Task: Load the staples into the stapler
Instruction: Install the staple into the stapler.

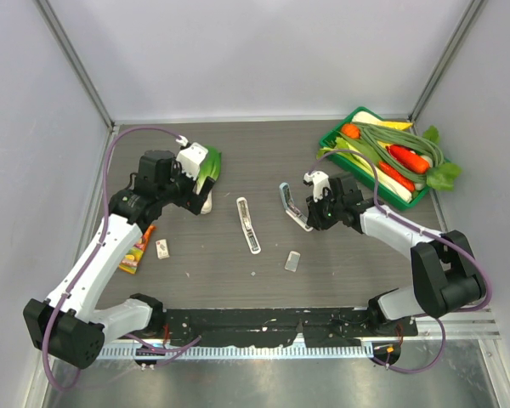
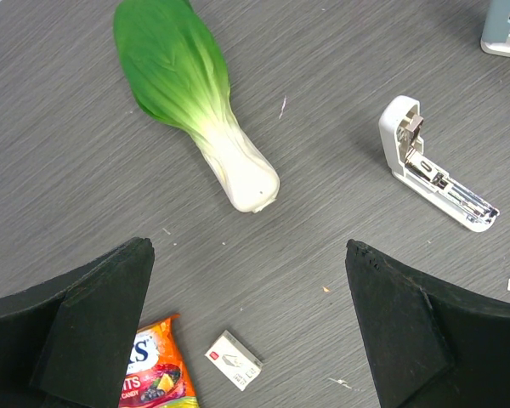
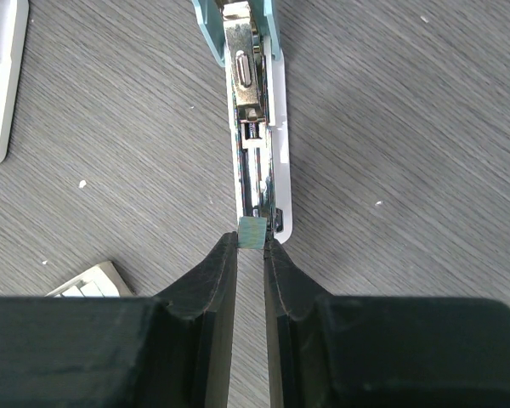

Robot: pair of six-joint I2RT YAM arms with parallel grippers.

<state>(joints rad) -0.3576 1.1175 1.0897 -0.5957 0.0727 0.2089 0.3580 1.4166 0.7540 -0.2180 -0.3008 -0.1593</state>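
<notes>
One stapler [image 1: 248, 225] is slim and white and lies mid-table with its top raised, its silvery channel [image 2: 446, 183] facing up. A tiny whitish box [image 1: 162, 248] with a red mark [image 2: 234, 359] lies to its left. My left gripper [image 2: 248, 246] hangs open above bare table, near the box, with nothing between its fingers; in the top view it [image 1: 187, 194] sits at the bok choy. My right gripper [image 3: 252, 246] is shut on the staples, a small grey-green block [image 3: 252, 231] that touches the end of the stapler to be loaded, a pale blue one [image 3: 255, 127], which stands open [image 1: 289, 204].
A toy bok choy [image 2: 195, 102] lies at the back left. An orange candy bag [image 1: 136, 251] lies beside the staple box. A small whitish flat piece [image 1: 293, 261] lies near the front. A green tray [image 1: 327, 138] of toy vegetables stands at the back right.
</notes>
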